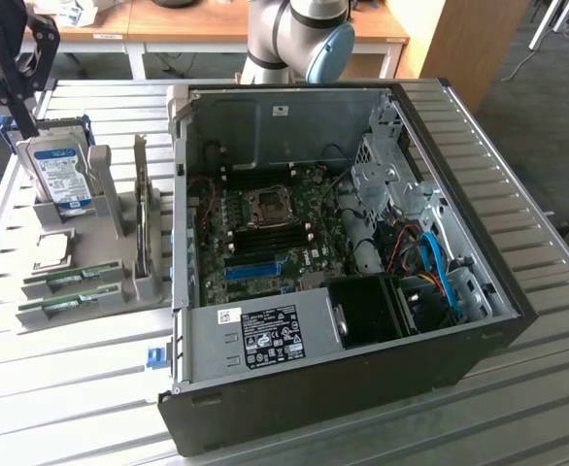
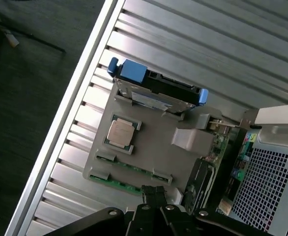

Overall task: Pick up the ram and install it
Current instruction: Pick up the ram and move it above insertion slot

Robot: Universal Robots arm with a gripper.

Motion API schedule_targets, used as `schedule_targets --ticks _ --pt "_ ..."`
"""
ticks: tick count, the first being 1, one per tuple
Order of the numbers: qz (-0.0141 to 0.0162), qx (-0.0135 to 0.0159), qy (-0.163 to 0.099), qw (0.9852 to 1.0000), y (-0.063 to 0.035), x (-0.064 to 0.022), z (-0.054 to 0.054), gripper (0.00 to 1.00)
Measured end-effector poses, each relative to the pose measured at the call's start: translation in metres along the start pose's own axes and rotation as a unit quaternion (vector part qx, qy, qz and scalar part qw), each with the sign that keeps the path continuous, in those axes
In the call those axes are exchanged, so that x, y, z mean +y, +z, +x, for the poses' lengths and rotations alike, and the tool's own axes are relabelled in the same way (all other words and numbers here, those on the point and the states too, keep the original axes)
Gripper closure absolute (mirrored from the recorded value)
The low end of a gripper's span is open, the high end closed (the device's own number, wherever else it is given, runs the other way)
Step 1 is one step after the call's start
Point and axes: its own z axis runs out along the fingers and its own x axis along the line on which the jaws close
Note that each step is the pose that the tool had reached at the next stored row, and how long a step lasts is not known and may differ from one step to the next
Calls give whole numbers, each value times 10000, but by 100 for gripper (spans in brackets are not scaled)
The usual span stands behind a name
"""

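Two look-alike green ram sticks (image 1: 71,281) (image 1: 67,306) lie side by side in slots at the near end of a grey holder (image 1: 105,262) on the exterior view's left. I cannot tell which one is the task's ram. In the wrist view they show as thin green strips (image 2: 131,166) (image 2: 110,182) just beyond my fingertips. My black gripper (image 1: 22,115) hangs high above the holder's near part, by the ram sticks. It is shut with nothing between its fingers (image 2: 154,192). The open computer case (image 1: 343,320) shows its motherboard (image 1: 265,228) with dark slots.
The holder also carries an upright blue-labelled hard drive (image 1: 59,175) in a blue caddy (image 2: 134,73), a square CPU (image 2: 121,133) and a board standing on edge (image 1: 147,228). The slatted metal table (image 1: 71,388) ends close to the holder's outer side. The arm's base (image 1: 299,39) stands behind the case.
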Motion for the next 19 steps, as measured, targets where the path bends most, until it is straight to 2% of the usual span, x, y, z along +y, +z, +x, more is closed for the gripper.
schedule_targets --ticks 5,10,16,19 --pt "-9 17 -383 9993 0 0 0 89" --pt "-18 33 -758 9971 0 0 0 89" --pt "-28 53 -1204 9927 0 0 0 89" --pt "-33 63 -1424 9898 0 0 0 89"
